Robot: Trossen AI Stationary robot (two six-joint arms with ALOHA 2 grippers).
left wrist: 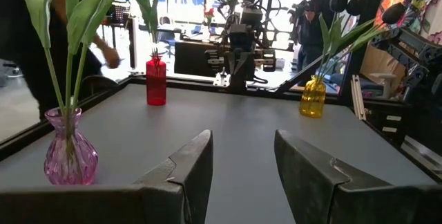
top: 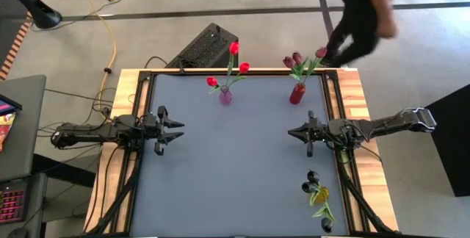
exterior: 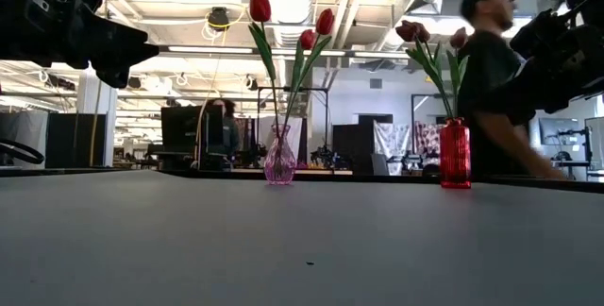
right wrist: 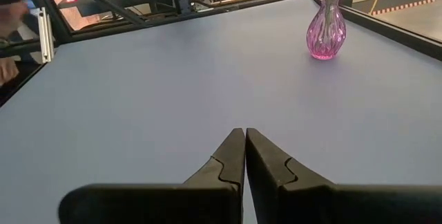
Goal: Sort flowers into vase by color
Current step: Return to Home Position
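Three red tulips [top: 234, 48] stand with their stems in a pink glass vase [top: 225, 96] [left wrist: 69, 158] near the far edge. Maroon tulips [top: 296, 59] stand in a red vase [top: 297, 93] [exterior: 455, 155]. Black tulips [top: 311, 179] lean out of a yellow vase [top: 321, 194] [left wrist: 313, 97] by the table's right edge, toward its near side. My left gripper [top: 176, 129] [left wrist: 242, 162] hovers open at mid-left, pointing toward the table's right. My right gripper [top: 291, 131] [right wrist: 245, 137] hovers shut at mid-right, pointing left. Neither touches anything.
A person in dark clothes [top: 360, 25] [exterior: 495, 89] walks past beyond the far right corner. The grey tabletop [top: 235, 164] has a raised frame around it. A black box [top: 205, 47] sits beyond the far edge.
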